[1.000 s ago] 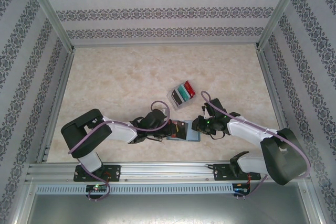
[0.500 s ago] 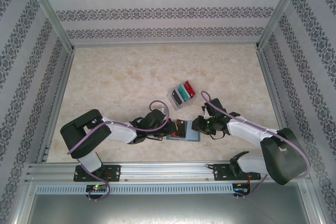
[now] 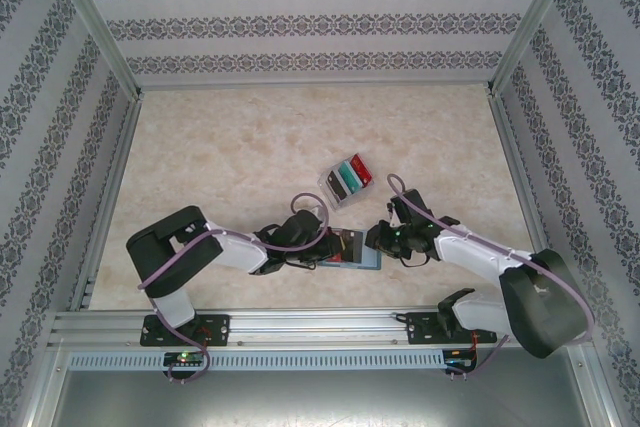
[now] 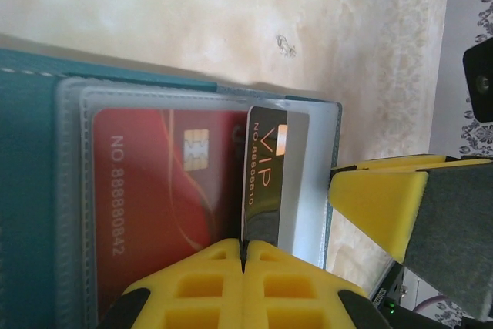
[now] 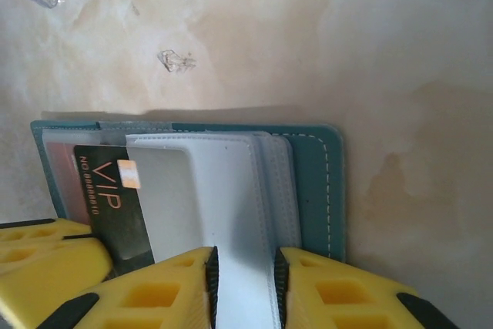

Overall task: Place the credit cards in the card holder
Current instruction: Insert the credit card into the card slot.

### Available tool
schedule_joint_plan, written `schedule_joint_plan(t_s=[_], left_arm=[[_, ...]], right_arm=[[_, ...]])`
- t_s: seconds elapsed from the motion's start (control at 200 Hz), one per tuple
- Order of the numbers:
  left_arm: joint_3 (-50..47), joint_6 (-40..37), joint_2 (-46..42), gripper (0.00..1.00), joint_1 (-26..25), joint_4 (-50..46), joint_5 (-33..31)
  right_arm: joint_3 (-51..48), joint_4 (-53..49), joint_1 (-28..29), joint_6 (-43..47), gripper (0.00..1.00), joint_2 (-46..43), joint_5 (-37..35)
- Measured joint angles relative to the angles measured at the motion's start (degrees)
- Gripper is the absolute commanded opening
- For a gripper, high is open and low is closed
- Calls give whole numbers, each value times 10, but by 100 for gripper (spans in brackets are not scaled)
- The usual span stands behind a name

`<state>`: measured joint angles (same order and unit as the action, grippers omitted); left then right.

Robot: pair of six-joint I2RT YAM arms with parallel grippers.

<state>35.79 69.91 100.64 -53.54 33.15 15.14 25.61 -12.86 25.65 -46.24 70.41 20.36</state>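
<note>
**Overhead view:** the card holder is lying open at 6 o'clock on the surface. The clear tray at its 12 o'clock is carrying spare cards, their number hard to make out.

**Left wrist view:** the left hand, fingers closed, is pinching the dark VIP card over a clear sleeve beside a pocketed red card.

**Right wrist view:** the right hand is holding its fingers parted over one pale inner leaf of the holder, whose lower end is being cut off.
</note>
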Motion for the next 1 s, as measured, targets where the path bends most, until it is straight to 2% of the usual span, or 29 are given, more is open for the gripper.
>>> schedule_joint_plan(t_s=[0.06,0.11,0.33,0.774,0.999], left_arm=[[14,4,16,5,-3,5,7],[23,7,24,12,-4,8,11],[47,7,30,20,-5,-12,23],[74,-22,7,23,-9,-109,11],[123,-41,35,23,-9,-134,33]], right_arm=[[-5,0,0,-6,30,-9,-5],[-10,0,0,-10,30,-17,-10],[-14,0,0,-20,30,-24,-19],[-11,-47,-12,-15,30,-47,-44],[0,-44,-16,-9,29,-21,-43]])
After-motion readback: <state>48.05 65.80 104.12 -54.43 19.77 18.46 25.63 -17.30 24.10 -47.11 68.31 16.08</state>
